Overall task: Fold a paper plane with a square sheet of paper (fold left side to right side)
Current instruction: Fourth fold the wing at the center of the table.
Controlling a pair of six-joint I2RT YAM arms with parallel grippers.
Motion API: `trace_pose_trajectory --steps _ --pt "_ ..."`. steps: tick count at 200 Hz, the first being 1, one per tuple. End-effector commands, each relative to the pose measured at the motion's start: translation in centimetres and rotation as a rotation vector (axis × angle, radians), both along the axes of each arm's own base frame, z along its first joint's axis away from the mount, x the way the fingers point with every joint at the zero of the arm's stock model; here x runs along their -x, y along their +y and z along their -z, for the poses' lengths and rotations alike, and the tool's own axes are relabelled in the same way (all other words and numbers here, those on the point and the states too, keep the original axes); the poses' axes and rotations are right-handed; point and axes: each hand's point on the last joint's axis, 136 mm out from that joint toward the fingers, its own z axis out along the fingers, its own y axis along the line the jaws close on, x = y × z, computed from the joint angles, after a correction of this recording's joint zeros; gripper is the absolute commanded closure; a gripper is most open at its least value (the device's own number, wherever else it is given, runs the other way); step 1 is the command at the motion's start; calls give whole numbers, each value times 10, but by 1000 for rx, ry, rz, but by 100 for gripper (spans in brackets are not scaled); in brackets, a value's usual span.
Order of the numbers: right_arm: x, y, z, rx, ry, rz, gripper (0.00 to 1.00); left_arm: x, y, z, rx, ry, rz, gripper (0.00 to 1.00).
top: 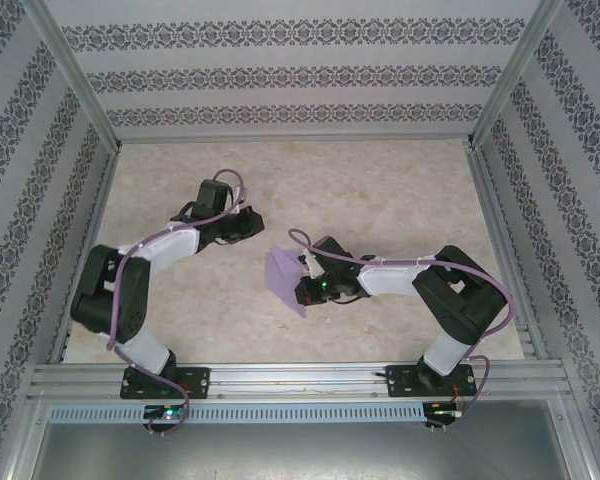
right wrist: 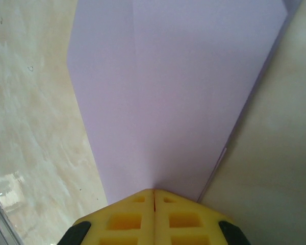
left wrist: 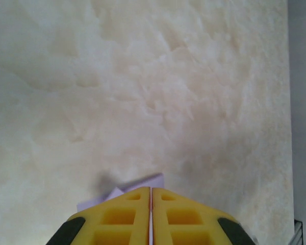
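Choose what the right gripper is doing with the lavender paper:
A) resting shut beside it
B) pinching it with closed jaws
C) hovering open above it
B: in the right wrist view the right gripper is closed and the lavender paper spreads out from between its fingertips.

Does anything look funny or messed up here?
The light-purple folded paper sheet is pinched in the shut right gripper and lies on the beige table. Oddly, a small purple paper sliver also peeks from under the shut left gripper; I can't tell if it's torn off.
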Motion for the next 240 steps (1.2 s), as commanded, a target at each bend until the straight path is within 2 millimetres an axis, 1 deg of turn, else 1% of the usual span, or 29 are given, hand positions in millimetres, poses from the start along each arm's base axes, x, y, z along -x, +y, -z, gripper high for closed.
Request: trace_pose_trajectory --steps 1,19,39,59,91,114,134,149,180,201,223,240 --pt "47 -69 55 286 188 10 100 36 -25 7 21 37 100 90" --pt "45 -70 55 281 189 14 100 54 -47 10 34 52 163 90" --pt "44 -71 54 275 188 17 100 64 -63 19 31 74 201 90" --pt "45 -71 54 271 191 18 100 64 -75 31 34 96 213 90" --pt "44 -68 53 257 192 18 100 63 -83 56 15 143 225 91" --pt "42 -63 48 229 188 20 100 64 -80 75 -11 172 210 90" --pt "39 -56 42 194 178 19 100 66 -76 86 -37 194 202 91" --pt "35 -50 34 163 164 17 100 70 -67 96 -84 215 188 90" --pt "22 -32 9 86 122 8 100 80 -56 109 -129 250 173 91" --pt "13 -19 -14 22 85 -3 100 85 -52 115 -140 271 162 91" --pt "10 -13 -32 -42 75 2 100 87 -50 121 -150 284 152 91" --pt "10 -12 -40 -88 72 13 100 89 -49 124 -143 292 147 92"
